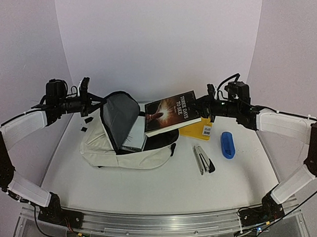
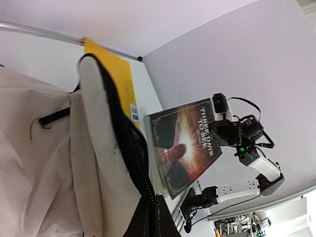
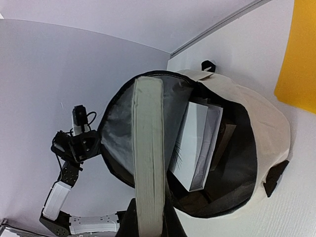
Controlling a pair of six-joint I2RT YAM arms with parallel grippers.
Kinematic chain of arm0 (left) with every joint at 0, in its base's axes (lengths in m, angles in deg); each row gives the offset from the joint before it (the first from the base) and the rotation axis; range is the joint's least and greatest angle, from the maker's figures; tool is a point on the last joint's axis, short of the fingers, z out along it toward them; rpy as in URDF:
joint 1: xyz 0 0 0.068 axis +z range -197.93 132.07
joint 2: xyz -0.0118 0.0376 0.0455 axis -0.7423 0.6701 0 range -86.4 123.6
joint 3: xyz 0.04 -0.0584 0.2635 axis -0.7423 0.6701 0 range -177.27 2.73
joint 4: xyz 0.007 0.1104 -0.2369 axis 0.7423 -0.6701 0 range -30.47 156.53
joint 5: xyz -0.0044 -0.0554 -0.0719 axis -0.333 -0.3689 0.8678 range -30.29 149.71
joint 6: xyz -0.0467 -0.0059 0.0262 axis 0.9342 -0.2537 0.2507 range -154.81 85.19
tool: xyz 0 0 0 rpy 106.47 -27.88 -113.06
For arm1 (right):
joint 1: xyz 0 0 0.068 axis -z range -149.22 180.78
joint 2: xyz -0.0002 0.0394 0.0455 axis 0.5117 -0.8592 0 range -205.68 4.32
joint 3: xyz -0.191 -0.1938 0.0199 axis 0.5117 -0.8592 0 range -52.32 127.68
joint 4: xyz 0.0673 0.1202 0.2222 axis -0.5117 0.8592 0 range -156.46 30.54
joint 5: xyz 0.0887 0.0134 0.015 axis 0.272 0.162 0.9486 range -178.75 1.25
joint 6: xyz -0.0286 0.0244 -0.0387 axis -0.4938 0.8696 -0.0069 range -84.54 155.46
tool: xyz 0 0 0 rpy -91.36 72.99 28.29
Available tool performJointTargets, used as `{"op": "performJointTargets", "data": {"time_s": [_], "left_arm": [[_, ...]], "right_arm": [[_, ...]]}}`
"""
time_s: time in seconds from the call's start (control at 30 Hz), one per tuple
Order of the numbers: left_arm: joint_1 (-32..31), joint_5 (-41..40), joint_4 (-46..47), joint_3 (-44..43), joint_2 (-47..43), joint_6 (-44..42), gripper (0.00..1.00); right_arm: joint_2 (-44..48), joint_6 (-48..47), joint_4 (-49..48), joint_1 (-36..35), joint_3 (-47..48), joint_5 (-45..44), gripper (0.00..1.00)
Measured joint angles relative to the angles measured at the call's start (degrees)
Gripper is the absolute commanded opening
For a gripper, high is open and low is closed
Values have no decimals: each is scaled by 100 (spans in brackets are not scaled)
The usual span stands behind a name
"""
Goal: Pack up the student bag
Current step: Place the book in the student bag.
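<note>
The student bag (image 1: 144, 158), cream with a dark grey lining, lies left of centre with its flap (image 1: 121, 115) raised. My left gripper (image 1: 94, 105) is shut on the flap's zipper edge (image 2: 132, 148) and holds the bag open; in the left wrist view (image 2: 151, 213) the edge runs between its jaws. My right gripper (image 1: 201, 108) is shut on a dark book titled "Three Days to See" (image 1: 171, 113), held in the air just right of the bag's mouth. In the right wrist view its page edge (image 3: 148, 158) stands before the opening (image 3: 237, 168). A white book (image 3: 197, 143) lies inside.
A yellow envelope (image 1: 199, 129) lies flat under the held book, right of the bag. A grey and black stapler (image 1: 203, 159) and a blue oblong case (image 1: 227, 144) lie on the white table (image 1: 166, 193) to the right. Curved white walls enclose the back.
</note>
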Motion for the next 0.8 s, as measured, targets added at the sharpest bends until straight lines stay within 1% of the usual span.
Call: {"op": "performJointTargets", "data": {"time_s": [0.17, 0.3, 0.57, 0.8], "left_arm": [[-15, 358, 614, 0, -114, 240, 0], [-37, 581, 841, 0, -114, 332, 0], [-173, 833, 957, -7, -114, 332, 0], [-326, 927, 942, -229, -26, 299, 0]], "right_arm": [[-142, 203, -138, -111, 0, 0, 0], [-328, 374, -297, -254, 0, -7, 0], [-745, 734, -592, -474, 0, -105, 0], [-962, 920, -680, -579, 0, -468, 0]]}}
